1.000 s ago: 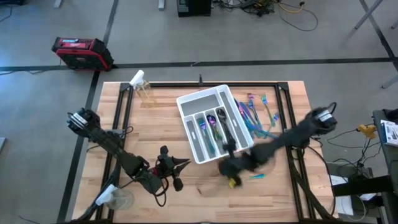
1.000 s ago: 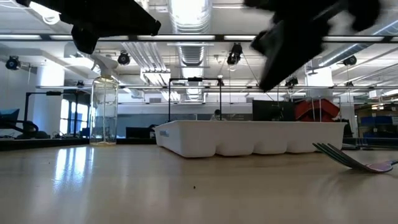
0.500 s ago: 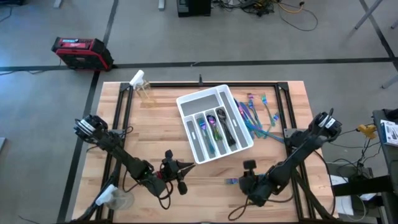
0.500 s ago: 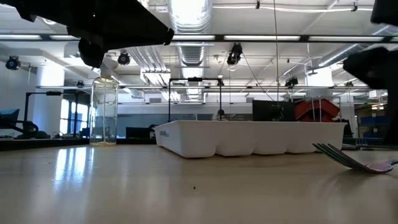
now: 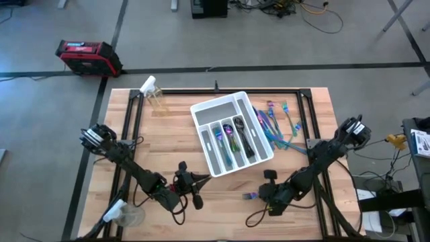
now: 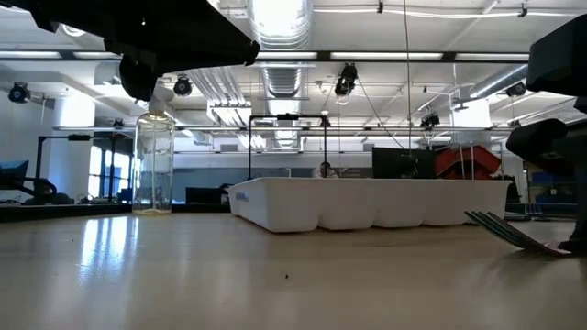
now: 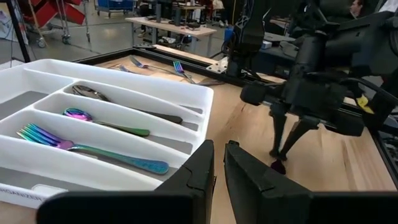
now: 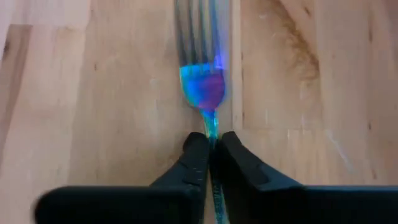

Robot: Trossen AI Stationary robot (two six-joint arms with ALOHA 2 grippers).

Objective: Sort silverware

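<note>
From above, the right gripper (image 8: 211,163) hides most of the fork (image 8: 203,81) on the table, fingers now pinched on its handle. Left gripper (image 7: 217,171) waits, nearly closed, before the tray (image 5: 201,111).

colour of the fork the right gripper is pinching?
Iridescent blue-purple, teal at the neck, on the fork in the right gripper; the right wrist view shows it best.

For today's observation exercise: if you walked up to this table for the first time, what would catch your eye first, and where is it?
Probably the right gripper, low over the near side of the table, pinched shut on the handle of an iridescent fork lying flat on the wood. Next, the white tray mid-table, holding a few sorted pieces, and the loose silverware fanned out just to its right.
</note>
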